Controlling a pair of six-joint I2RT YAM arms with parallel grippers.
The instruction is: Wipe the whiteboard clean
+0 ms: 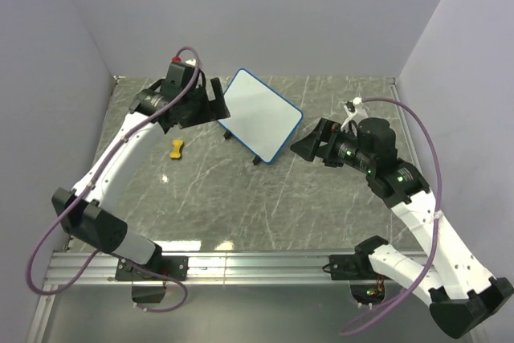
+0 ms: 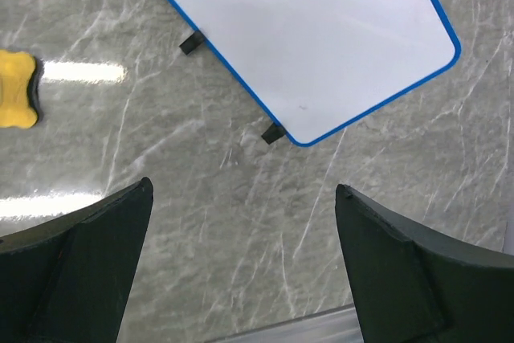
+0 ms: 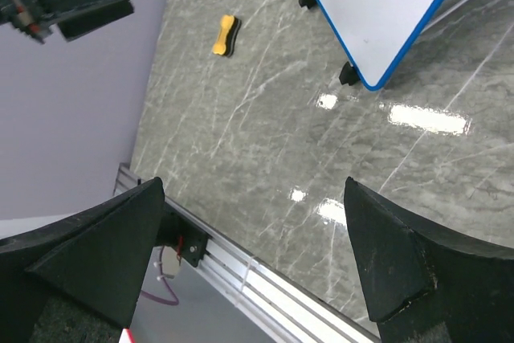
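Observation:
The whiteboard [image 1: 261,114] lies at the back middle of the marble table, with a blue frame, black feet and a blank white face. It also fills the top of the left wrist view as the whiteboard [image 2: 321,30] and shows at the upper right as the whiteboard [image 3: 385,6]. My left gripper [image 1: 214,100] hovers open just left of the board's left corner, nothing between its fingers [image 2: 243,186]. My right gripper [image 1: 308,144] stands open and empty just right of the board's right corner [image 3: 253,182]. A yellow bone-shaped eraser [image 1: 177,149] lies loose on the table left of the board.
The eraser [image 2: 16,90] sits at the left edge of the left wrist view and shows small as the eraser [image 3: 226,35] in the right wrist view. An aluminium rail [image 1: 241,264] runs along the near table edge. Grey walls enclose the back and sides.

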